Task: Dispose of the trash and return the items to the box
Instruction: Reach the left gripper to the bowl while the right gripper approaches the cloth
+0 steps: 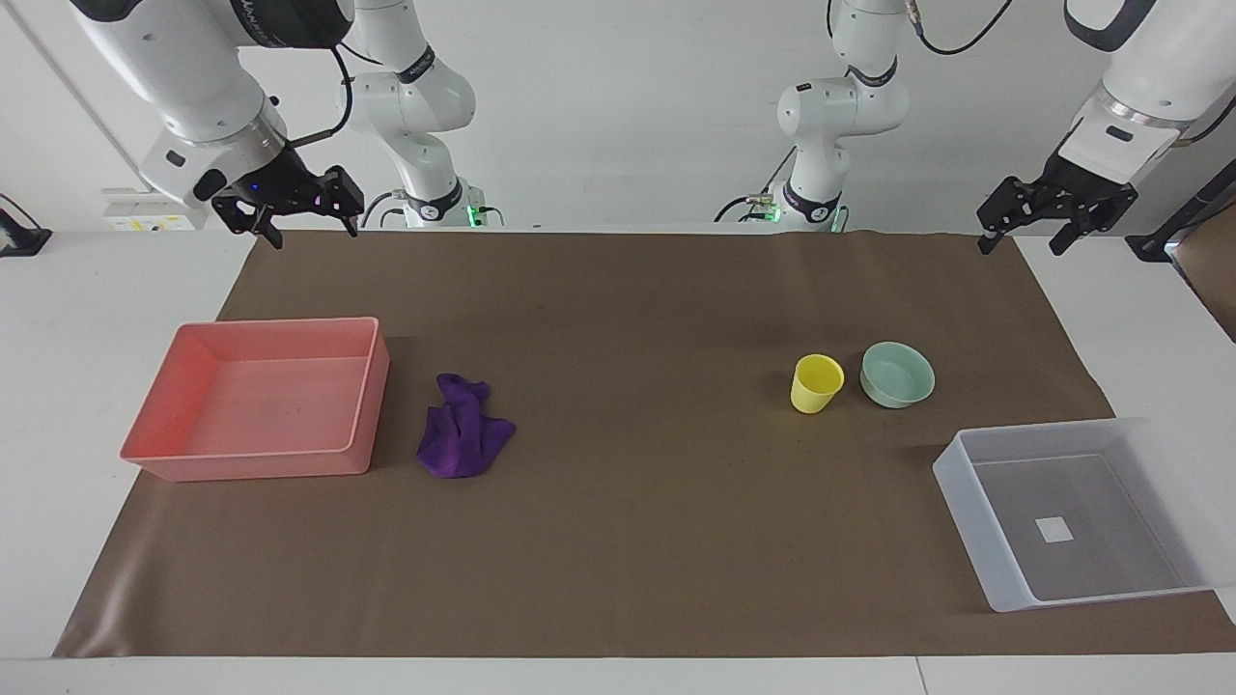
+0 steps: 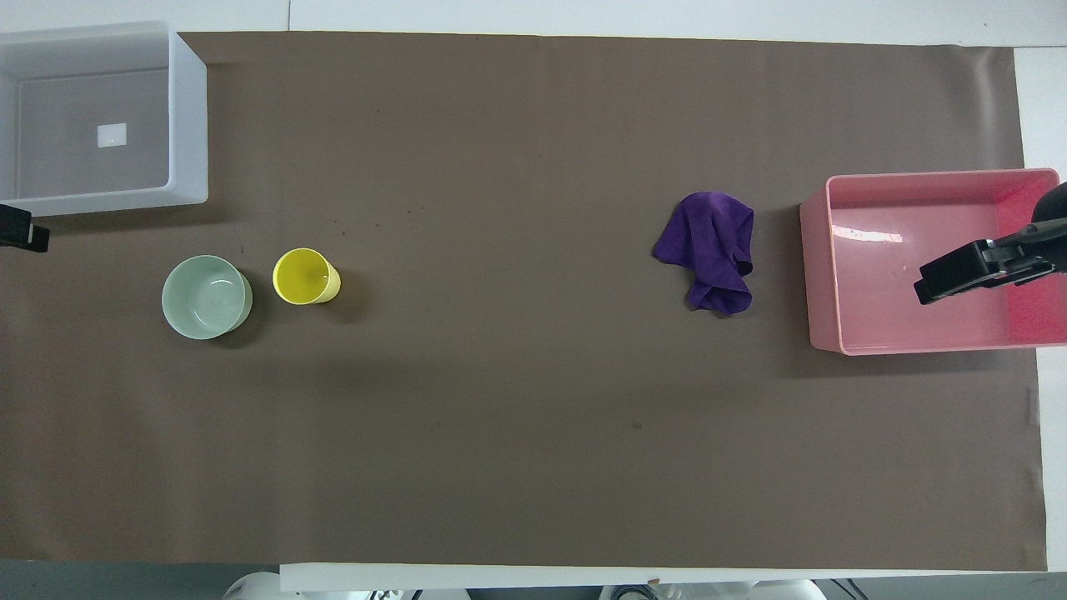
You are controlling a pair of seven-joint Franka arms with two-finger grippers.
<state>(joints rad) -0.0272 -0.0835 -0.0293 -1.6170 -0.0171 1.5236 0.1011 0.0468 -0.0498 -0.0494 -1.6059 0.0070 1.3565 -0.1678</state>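
Observation:
The deep-purple rag (image 1: 463,430) (image 2: 708,248) lies crumpled on the brown mat beside the pink tray. The yellow cup (image 1: 817,382) (image 2: 305,277) stands upright next to the mint-green bowl (image 1: 897,375) (image 2: 207,297), with the bowl toward the left arm's end. The translucent tub (image 1: 975,512) (image 2: 188,125) sits at the left arm's end, farther from the robots than the bowl, holding nothing but its white square mark. My right gripper (image 1: 309,228) hangs open and empty, high over the right arm's end of the table. My left gripper (image 1: 1024,239) hangs open and empty, high over the left arm's end.
The pink tray (image 1: 372,386) (image 2: 817,275) stands at the right arm's end with nothing in it. The brown mat (image 1: 628,521) covers most of the white table. In the overhead view the right gripper's finger (image 2: 959,273) shows over the tray.

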